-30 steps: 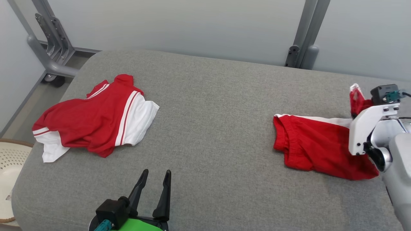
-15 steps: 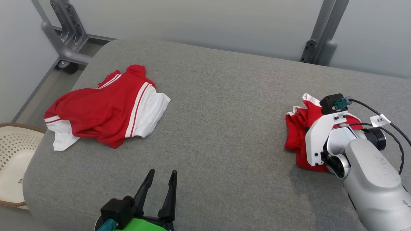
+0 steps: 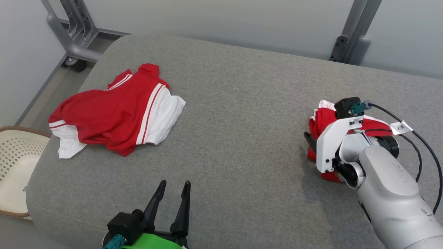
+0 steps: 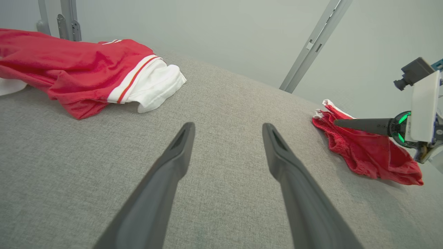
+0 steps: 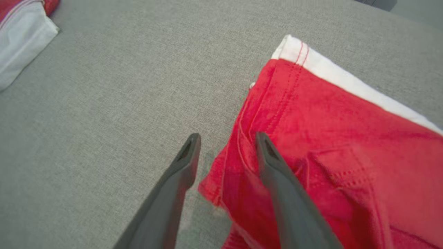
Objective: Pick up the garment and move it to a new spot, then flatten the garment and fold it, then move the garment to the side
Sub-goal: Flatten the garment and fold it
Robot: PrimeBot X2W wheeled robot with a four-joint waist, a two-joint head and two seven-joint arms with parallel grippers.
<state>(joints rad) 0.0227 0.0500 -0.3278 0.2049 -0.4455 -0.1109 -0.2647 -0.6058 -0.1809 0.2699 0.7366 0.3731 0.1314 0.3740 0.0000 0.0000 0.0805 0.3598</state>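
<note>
The garment, red shorts (image 3: 323, 119) with a white side stripe, lies bunched and folded over at the right of the grey cushion (image 3: 235, 121). My right gripper (image 5: 226, 138) hovers low over its left edge, jaws apart; one finger is above the red cloth (image 5: 328, 138), the other above bare cushion. In the left wrist view the shorts (image 4: 367, 155) lie far right with a right finger (image 4: 360, 122) just above them. My left gripper (image 3: 174, 185) stands open and empty near the front edge, also seen as the left gripper (image 4: 228, 128) in its own view.
A crumpled red and white shirt (image 3: 114, 110) lies at the cushion's left. A pale perforated basket (image 3: 14, 173) sits on the floor beyond the left edge. Grey metal frame legs (image 3: 69, 34) and a post (image 3: 353, 31) stand behind the cushion.
My right gripper carried the shorts' right end leftward, doubling the spread shorts over, then opened and let the cloth go. The head camera shifted. The left arm stayed put.
</note>
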